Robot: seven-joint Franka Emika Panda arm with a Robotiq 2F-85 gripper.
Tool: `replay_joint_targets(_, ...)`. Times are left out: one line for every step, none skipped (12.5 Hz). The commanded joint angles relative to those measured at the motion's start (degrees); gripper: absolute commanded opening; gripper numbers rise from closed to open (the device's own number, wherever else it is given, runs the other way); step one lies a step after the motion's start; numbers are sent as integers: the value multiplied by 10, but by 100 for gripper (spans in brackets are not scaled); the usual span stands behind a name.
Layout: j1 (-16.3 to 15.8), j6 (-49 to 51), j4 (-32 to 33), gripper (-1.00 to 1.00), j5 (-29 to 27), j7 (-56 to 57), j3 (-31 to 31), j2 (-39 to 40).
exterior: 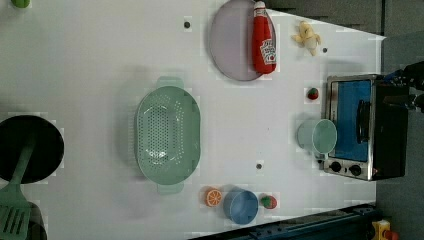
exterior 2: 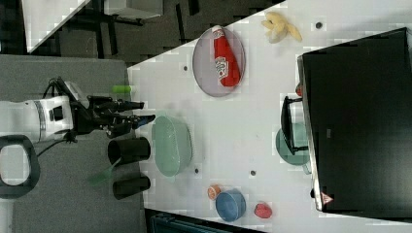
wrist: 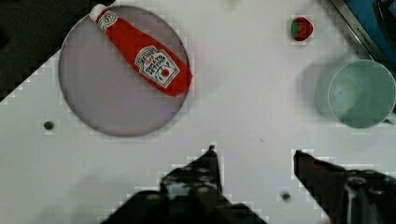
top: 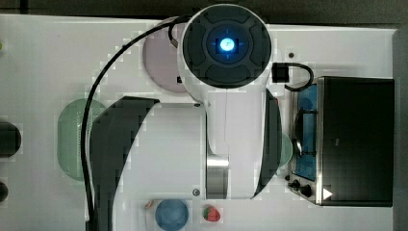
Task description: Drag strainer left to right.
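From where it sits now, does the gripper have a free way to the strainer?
Probably yes. The gripper is open with nothing held, and the strainer stands alone on bare table.

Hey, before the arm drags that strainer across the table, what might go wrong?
The strainer is wide; dragged toward the cup and toaster oven, it could knock the cup. The orange slice and blue bowl sit close beside its path and might get clipped. The open hand is apart from the strainer, so a shallow hook on its rim may slip.

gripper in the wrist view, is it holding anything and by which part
Nothing is held. The gripper is open over bare table, with no object between its fingers.
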State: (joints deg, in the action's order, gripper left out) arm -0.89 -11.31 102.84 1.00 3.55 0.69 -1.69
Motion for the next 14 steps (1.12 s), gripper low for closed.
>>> replay_joint_targets(9,116,112,59,14,-76,29,-231)
replay_joint_targets(9,115,112,81,14,-76,30,-232)
replay_joint_targets(8,115,112,100,14,-76,30,-231)
replay_joint_targets(6,115,113,100,13,-76,26,-230)
replay_joint_targets(1,113,116,100,9,-76,17,-227)
replay_joint_targets(-4,108,118,100,2,-80,3,-220)
replay_joint_targets(-10,98,121,100,-6,-93,-17,-209)
replay_joint_targets(-14,84,123,100,-12,-112,-42,-195)
replay_joint_targets(-16,66,126,100,-13,-146,-70,-179)
replay_joint_targets(-17,48,128,100,-13,-193,-101,-161)
replay_joint_targets(-18,29,132,100,-13,-252,-133,-141)
replay_joint_targets(-18,9,135,100,-13,-320,-165,-118)
replay_joint_targets(-19,-15,140,100,-12,-386,-197,-94)
replay_joint_targets(-19,-40,145,100,-12,-448,-228,-67)
